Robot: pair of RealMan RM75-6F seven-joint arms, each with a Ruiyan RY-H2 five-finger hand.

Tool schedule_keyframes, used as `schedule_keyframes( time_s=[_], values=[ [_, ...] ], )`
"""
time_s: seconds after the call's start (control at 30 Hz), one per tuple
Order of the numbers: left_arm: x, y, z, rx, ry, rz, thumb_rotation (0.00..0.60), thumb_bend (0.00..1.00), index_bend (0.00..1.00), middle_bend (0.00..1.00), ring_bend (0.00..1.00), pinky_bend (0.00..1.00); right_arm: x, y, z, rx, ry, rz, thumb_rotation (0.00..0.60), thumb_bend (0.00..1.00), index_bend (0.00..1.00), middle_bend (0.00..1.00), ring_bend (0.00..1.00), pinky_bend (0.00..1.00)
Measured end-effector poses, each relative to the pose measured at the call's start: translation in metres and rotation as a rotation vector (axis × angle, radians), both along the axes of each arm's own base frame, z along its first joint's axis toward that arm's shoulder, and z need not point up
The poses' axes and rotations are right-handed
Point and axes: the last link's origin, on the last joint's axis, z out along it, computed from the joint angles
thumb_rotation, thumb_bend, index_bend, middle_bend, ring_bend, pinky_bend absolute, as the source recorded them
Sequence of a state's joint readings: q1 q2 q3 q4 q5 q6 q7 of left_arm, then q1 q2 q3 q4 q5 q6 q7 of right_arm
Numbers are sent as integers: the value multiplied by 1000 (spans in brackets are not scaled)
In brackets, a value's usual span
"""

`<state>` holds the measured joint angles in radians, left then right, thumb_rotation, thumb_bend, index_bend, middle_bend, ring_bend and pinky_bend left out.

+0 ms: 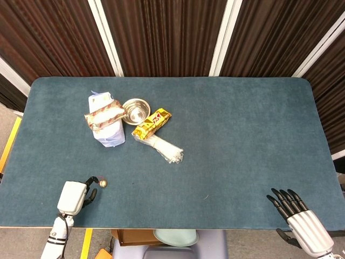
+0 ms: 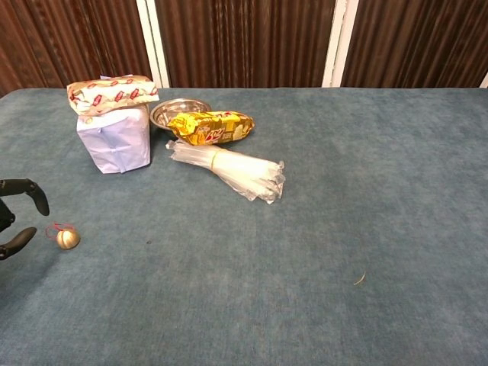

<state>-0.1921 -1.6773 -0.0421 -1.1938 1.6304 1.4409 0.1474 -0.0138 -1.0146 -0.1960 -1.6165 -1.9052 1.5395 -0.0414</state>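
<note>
L hand (image 1: 74, 195) fingers (image 2: 30, 194) curled, holding nothing, just beside bell (image 1: 103, 183), not touching. Bell lay on table (image 1: 226, 135), near-left edge. R hand (image 1: 299, 217) fingers apart, empty, at near-right corner, well apart from bell.

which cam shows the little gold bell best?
Chest view: the gold bell is larger there, its red loop visible, left hand fingertips beside it. Head view shows only a small dot.
</note>
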Motion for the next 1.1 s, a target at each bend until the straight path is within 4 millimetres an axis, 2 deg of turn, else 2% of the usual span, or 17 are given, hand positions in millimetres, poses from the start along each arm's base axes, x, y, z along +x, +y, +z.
schedule_keyframes(
  time_s=[0.27, 0.4, 0.73, 1.1],
  values=[
    [5, 8, -12, -7, 38, -12, 600, 433, 479, 1000, 1000, 1000, 0, 0, 0, -2, -2, -2, 600, 355, 0, 0, 0, 0],
    [3, 10, -15, -17, 42, -2, 600, 430, 507, 1000, 1000, 1000, 0, -1, 1, -5, -2, -2, 600, 355, 0, 0, 0, 0],
    [1, 20, -28, -40, 61, 23, 600, 430, 506, 1000, 1000, 1000, 0, -1, 2, -10, -12, -4, 600, 355, 0, 0, 0, 0],
    [1, 23, -30, -36, 81, 26, 600, 430, 517, 1000, 1000, 1000, 0, -1, 4, -14, -19, -4, 600, 355, 0, 0, 0, 0]
  ],
)
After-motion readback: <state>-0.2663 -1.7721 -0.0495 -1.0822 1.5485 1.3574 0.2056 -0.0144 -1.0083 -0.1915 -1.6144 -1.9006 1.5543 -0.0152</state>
